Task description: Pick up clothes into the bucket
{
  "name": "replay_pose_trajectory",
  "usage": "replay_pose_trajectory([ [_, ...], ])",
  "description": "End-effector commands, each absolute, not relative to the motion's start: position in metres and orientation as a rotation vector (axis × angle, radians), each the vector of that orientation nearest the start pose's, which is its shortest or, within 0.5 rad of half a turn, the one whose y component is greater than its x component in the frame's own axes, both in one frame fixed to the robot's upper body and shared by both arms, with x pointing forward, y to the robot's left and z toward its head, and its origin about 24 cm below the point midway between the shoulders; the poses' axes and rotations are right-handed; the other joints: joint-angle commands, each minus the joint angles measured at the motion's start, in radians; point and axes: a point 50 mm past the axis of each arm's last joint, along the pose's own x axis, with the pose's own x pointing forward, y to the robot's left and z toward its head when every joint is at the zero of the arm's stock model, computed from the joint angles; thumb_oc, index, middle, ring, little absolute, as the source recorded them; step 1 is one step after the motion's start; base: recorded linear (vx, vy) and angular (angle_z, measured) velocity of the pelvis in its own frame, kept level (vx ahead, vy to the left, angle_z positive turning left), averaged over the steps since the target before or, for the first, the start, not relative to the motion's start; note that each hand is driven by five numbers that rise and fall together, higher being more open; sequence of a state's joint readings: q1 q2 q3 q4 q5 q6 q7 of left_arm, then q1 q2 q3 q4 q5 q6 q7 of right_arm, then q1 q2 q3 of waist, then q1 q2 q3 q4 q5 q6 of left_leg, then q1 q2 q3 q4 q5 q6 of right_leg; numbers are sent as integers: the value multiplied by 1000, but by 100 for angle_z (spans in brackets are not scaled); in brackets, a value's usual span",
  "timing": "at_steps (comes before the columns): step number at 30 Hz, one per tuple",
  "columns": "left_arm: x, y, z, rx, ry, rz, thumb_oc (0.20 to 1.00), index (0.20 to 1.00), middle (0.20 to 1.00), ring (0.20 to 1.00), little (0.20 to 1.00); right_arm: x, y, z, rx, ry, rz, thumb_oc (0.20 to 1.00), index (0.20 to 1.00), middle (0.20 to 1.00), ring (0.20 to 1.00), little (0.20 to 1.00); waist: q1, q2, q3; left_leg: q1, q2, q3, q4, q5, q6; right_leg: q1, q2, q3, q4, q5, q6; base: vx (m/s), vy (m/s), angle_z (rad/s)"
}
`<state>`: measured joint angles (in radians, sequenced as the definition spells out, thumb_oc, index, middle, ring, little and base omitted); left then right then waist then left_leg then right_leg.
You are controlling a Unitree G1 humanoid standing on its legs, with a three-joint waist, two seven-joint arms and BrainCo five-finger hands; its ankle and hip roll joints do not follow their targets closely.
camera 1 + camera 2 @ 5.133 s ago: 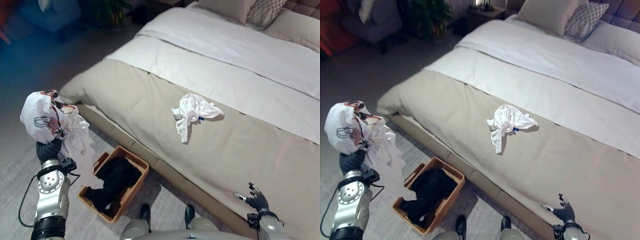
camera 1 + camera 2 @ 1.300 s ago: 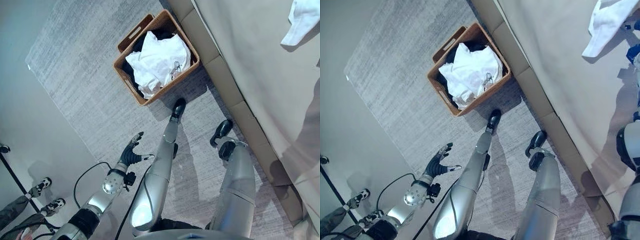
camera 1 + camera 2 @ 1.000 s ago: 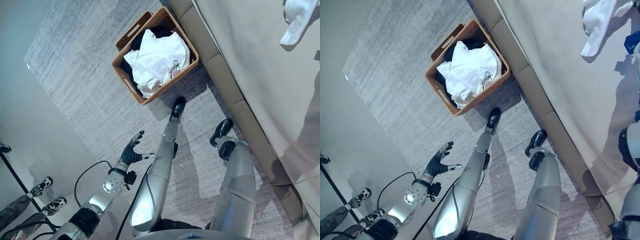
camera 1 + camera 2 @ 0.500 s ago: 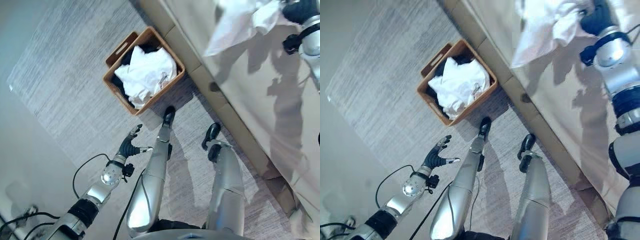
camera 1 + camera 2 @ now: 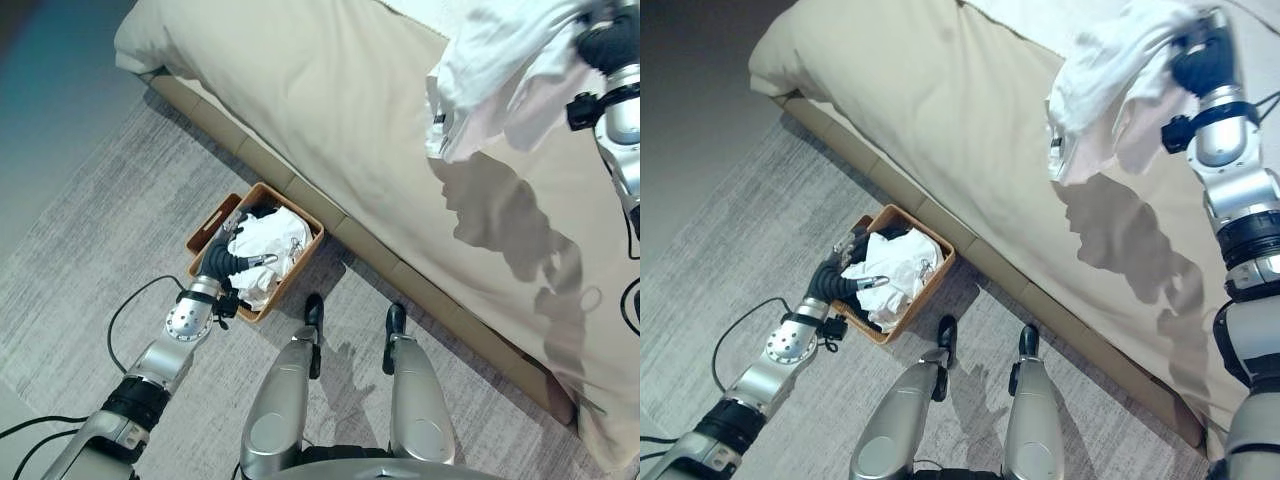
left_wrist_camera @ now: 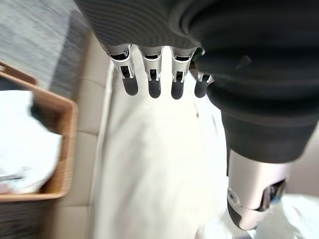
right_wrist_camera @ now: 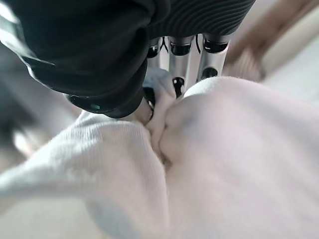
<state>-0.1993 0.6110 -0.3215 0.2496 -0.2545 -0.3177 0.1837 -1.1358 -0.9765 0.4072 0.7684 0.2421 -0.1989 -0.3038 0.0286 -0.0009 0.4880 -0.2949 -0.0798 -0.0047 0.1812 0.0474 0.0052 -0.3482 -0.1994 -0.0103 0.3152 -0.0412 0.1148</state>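
Observation:
A brown wicker basket stands on the rug against the bed's side, with a white printed shirt lying on dark clothes inside it. My left hand hovers at the basket's near rim, fingers straight and holding nothing. High over the bed, my right hand is shut on a white garment, which hangs in folds above the beige cover. In the right wrist view, the fingers curl into the bunched white cloth.
The beige bed takes up the upper half of the eye views, its padded base running right behind the basket. A grey rug covers the floor to the left of the basket.
The camera has swung up toward the bed. My left hand moved to the basket's rim. My right hand still holds the white garment up, lifted off the bed earlier.

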Motion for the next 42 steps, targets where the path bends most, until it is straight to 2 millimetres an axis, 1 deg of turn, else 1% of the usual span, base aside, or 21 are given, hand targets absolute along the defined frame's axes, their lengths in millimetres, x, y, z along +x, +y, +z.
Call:
replay_pose_trajectory([
  [1, 264, 212, 60, 324, -171, -107, 1000, 1000, 1000, 1000, 1000, 346, -301, 344, -718, -695, -526, 200, 200, 200, 200, 200, -14, -21, -137, 49, -24, -30, 69, -139, 7, 40, 4, -5, -36, 44, 19, 129, 32, -6],
  [5, 255, 214, 47, 300, -114, -105, 1000, 1000, 1000, 1000, 1000, 346, -301, 331, -697, -683, -517, 200, 200, 200, 200, 200, -18, -25, -193, 111, -20, -21, 35, -146, 5, 102, 11, -3, -90, 53, 24, 126, 9, -8],
  [8, 254, 211, 47, 273, -111, -105, 1000, 1000, 1000, 1000, 1000, 346, -299, 324, -698, -673, -486, 200, 200, 200, 200, 200, -24, -33, -236, 157, -10, -11, 2, -145, 1, 147, 19, -4, -128, 59, 28, 96, -22, -11],
  [11, 261, 203, 56, 254, -152, -123, 1000, 1000, 1000, 1000, 1000, 349, -289, 316, -680, -662, -399, 200, 200, 200, 200, 200, -35, -43, -278, 198, 3, -3, -22, -144, -5, 187, 28, -3, -151, 58, 31, 69, -29, -7],
  [16, 280, 187, 74, 273, -222, -152, 1000, 1000, 1000, 1000, 1000, 350, -271, 298, -749, -596, -192, 200, 200, 200, 200, 200, -57, -63, -340, 264, 24, 10, -56, -144, -13, 245, 41, -10, -166, 43, 30, 66, -34, -8],
  [17, 280, 186, 74, 272, -222, -153, 1000, 1000, 1000, 1000, 1000, 349, -271, 298, -750, -596, -192, 200, 200, 200, 200, 200, -57, -63, -339, 266, 24, 9, -58, -143, -14, 248, 41, -11, -167, 43, 30, 81, -46, -4],
  [18, 289, 176, 82, 294, -253, -162, 1000, 1000, 1000, 1000, 1000, 347, -261, 293, -748, -593, -110, 200, 200, 200, 200, 200, -68, -70, -366, 291, 33, 17, -80, -141, -17, 274, 47, -13, -183, 40, 29, 62, -47, -3],
  [20, 295, 168, 85, 300, -268, -175, 1000, 1000, 1000, 1000, 1000, 343, -256, 287, -737, -584, -47, 200, 200, 200, 200, 200, -75, -75, -390, 314, 42, 20, -104, -136, -19, 295, 51, -19, -197, 39, 29, 77, -54, -6],
  [24, 305, 151, 98, 311, -312, -222, 1000, 1000, 1000, 1000, 1000, 332, -235, 285, -729, -608, 102, 200, 200, 200, 200, 200, -89, -79, -424, 350, 53, 24, -135, -128, -23, 326, 59, -26, -214, 35, 26, 48, -41, -5],
  [25, 308, 145, 103, 321, -328, -241, 1000, 1000, 1000, 1000, 1000, 328, -226, 285, -720, -624, 160, 200, 200, 200, 200, 200, -90, -81, -433, 357, 56, 25, -139, -129, -24, 334, 62, -28, -220, 35, 26, 32, -33, -7],
  [26, 308, 144, 104, 322, -332, -245, 1000, 1000, 1000, 1000, 1000, 326, -225, 285, -715, -627, 172, 200, 200, 200, 200, 200, -92, -80, -438, 361, 57, 26, -141, -129, -25, 340, 63, -28, -223, 35, 26, 37, -37, -5],
  [32, 315, 128, 109, 329, -354, -273, 1000, 1000, 1000, 1000, 1000, 299, -178, 290, -679, -713, 483, 200, 200, 200, 200, 200, -95, -79, -466, 385, 70, 35, -161, -120, -31, 367, 71, -29, -256, 41, 24, 15, -24, -7],
  [35, 317, 120, 115, 321, -372, -293, 1000, 1000, 1000, 1000, 1000, 288, -162, 289, -642, -733, 600, 200, 200, 200, 200, 200, -96, -78, -472, 386, 74, 33, -161, -117, -34, 377, 73, -32, -259, 39, 23, 1, -11, 0],
  [38, 318, 110, 118, 282, -375, -330, 1000, 1000, 1000, 1000, 1000, 280, -147, 286, -619, -734, 703, 200, 200, 200, 200, 200, -98, -76, -476, 393, 75, 32, -160, -118, -36, 389, 74, -35, -262, 36, 20, 0, 0, 0],
  [39, 318, 110, 118, 282, -375, -330, 1000, 1000, 1000, 1000, 1000, 280, -147, 286, -619, -734, 703, 200, 200, 200, 200, 200, -98, -76, -476, 394, 75, 32, -160, -118, -36, 389, 74, -36, -262, 36, 20, 0, 0, 0],
  [41, 317, 100, 124, 246, -395, -370, 1000, 1000, 1000, 1000, 1000, 276, -142, 284, -607, -735, 739, 200, 200, 200, 200, 200, -100, -73, -477, 394, 76, 27, -160, -116, -37, 393, 75, -38, -264, 35, 18, 0, 0, 0],
  [42, 315, 91, 132, 203, -419, -425, 1000, 1000, 1000, 1000, 1000, 272, -136, 283, -607, -745, 781, 200, 200, 200, 200, 200, -101, -73, -477, 393, 77, 23, -159, -114, -41, 397, 76, -45, -266, 33, 16, 0, 0, 0],
])
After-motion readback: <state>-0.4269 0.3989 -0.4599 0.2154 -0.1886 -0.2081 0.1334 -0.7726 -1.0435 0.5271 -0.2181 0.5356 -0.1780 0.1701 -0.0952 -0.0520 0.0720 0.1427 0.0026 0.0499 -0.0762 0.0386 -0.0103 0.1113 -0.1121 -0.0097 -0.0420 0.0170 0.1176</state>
